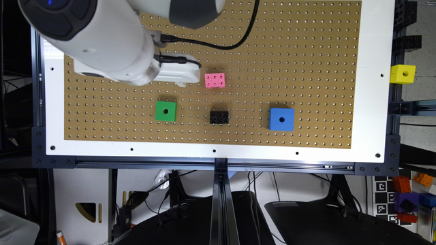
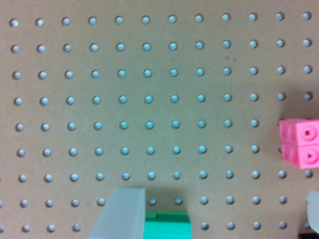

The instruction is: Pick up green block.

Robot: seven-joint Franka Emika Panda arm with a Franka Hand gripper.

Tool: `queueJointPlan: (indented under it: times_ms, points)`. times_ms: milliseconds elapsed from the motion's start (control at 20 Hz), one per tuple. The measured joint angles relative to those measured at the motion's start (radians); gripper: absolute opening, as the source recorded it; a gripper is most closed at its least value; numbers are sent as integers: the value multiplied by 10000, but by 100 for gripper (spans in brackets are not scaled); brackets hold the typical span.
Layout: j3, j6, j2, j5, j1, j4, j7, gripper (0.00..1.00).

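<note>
We are lining our gripper, spread wide and empty, over the green block so its fingers straddle opposite faces squarely

Lying on pegboard: green block, studded brick between it and cube; second brick sitting apart.

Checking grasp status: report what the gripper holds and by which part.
Nothing is held. The gripper is open above the pegboard, and the bright green cube with a round hole sits untouched.
</note>
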Motion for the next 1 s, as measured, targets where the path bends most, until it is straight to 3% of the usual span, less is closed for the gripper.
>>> queueJointPlan:
  times_ms: [500, 750, 1000]
  points:
    - [-1, 0, 170, -1, -208, 315, -166, 100]
    - [0, -3, 597, -2, -372, 820, -345, 100]
    - [39, -55, 1044, -1, -363, 1378, -347, 100]
